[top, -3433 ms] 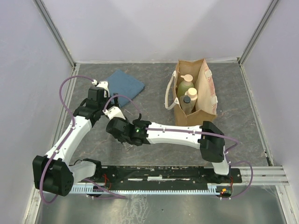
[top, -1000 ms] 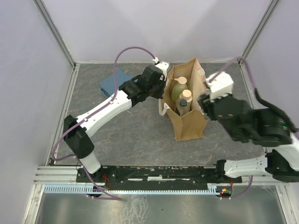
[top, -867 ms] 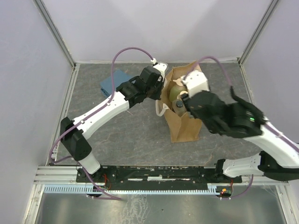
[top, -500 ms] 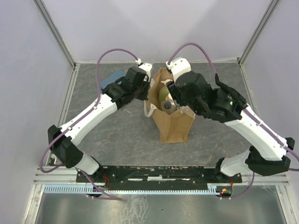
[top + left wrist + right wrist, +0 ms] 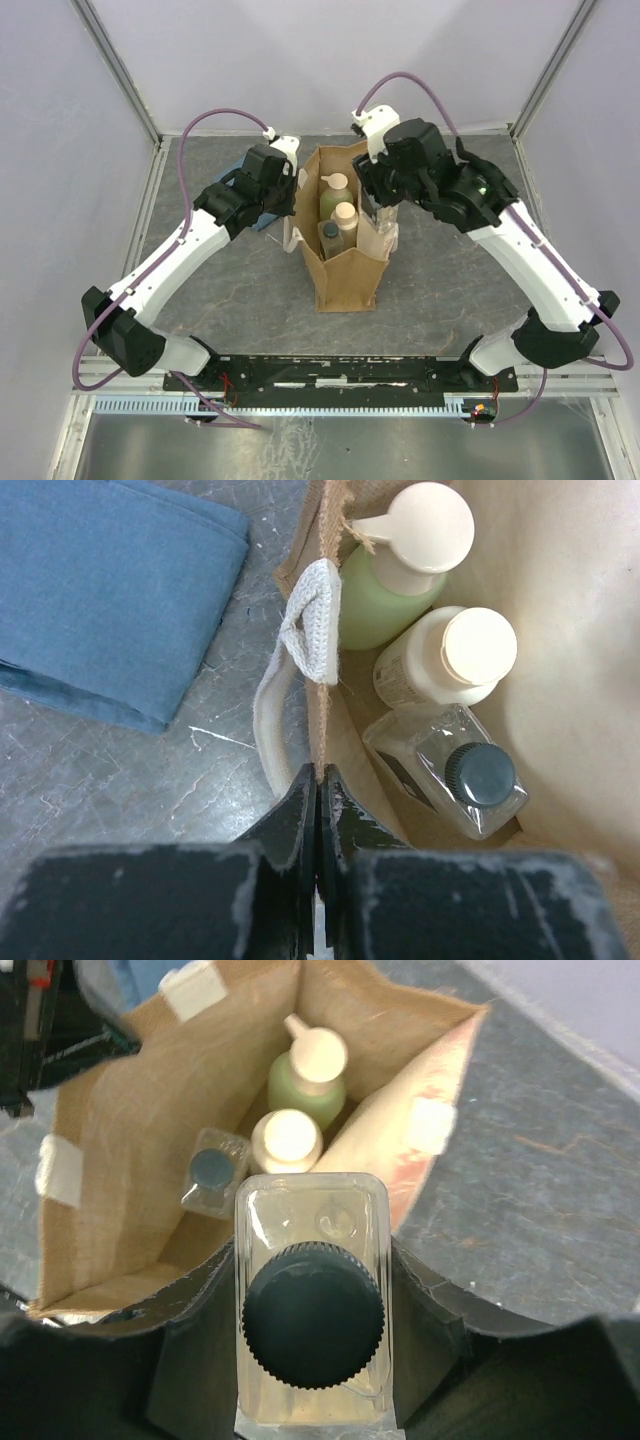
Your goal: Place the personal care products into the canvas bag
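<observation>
The tan canvas bag (image 5: 345, 282) stands upright mid-table, mouth open. In the left wrist view a pale green pump bottle (image 5: 383, 592), a cream bottle (image 5: 448, 658) and a clear dark-capped bottle (image 5: 452, 772) stand inside it. My left gripper (image 5: 318, 783) is shut on the bag's left rim, just below a cream strap handle (image 5: 303, 630). My right gripper (image 5: 312, 1325) is shut on a second clear rectangular bottle with a dark cap (image 5: 312, 1310). It holds that bottle upright just above the bag's right side, over the open mouth (image 5: 250, 1130).
A folded blue cloth (image 5: 100, 590) lies on the grey table left of the bag, partly under the left arm (image 5: 190, 245). The right arm (image 5: 520, 240) arches over the table's right side. White enclosure walls stand on three sides.
The bag has slid left across the table with the left gripper on its rim. The right arm has moved up and to the right, bringing the clear bottle over the bag.
</observation>
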`<state>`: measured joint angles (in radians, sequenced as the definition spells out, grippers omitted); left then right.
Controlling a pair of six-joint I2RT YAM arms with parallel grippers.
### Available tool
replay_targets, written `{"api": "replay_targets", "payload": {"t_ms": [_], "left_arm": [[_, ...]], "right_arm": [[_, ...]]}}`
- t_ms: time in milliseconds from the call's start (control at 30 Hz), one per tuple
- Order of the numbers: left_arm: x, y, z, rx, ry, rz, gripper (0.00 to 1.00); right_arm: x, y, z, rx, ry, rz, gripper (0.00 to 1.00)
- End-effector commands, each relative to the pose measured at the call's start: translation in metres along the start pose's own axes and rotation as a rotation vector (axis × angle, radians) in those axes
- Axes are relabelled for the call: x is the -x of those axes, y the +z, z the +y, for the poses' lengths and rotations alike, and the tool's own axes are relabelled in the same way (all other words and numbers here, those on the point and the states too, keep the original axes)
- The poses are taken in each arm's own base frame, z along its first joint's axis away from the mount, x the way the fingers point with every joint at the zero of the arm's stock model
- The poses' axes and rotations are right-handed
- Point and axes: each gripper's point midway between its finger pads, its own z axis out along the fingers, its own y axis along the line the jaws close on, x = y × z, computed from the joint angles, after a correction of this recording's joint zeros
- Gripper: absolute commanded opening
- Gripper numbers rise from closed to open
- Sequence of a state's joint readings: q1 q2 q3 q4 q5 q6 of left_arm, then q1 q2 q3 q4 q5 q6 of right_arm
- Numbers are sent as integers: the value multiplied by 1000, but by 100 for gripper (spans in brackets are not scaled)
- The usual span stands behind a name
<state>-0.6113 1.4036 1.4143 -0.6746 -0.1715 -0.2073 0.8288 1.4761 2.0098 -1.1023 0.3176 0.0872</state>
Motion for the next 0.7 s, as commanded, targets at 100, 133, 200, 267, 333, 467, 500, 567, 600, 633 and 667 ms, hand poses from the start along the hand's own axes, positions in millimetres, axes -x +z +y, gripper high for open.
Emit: {"api": "replay_targets", "payload": {"t_ms": [100,133,200,267,333,467,500,567,600,633,667], "left_arm": [[41,-25,1,-31,13,-173,3],[39,-24,2,-32,12,-174,3],[37,-23,2,-32,7,-176,3],[35,-22,3,-32,3,-178,3],[33,-21,3,-32,3,-176,3],[33,-19,2,-36,2,-177,3],[34,-19,2,-37,1,-178,3],[34,-19,1,-40,0,-181,3],[35,-19,1,-42,0,-182,3],[36,-19,1,-43,-1,-184,3],[37,-20,0,-47,-2,-187,3]], "right_arm": [[25,9,53,289,-16,-168,0],[22,9,59,325,-20,-166,0],[15,8,70,385,-16,-155,0],[10,3,80,447,-16,-148,0],[7,-4,88,501,-6,-145,0],[3,-14,100,583,17,-123,0],[1,-15,103,597,23,-111,0],[-7,-11,107,615,27,-75,0],[-13,-6,109,618,25,-57,0],[-20,-1,110,614,21,-41,0],[-25,4,110,603,19,-33,0]]}}
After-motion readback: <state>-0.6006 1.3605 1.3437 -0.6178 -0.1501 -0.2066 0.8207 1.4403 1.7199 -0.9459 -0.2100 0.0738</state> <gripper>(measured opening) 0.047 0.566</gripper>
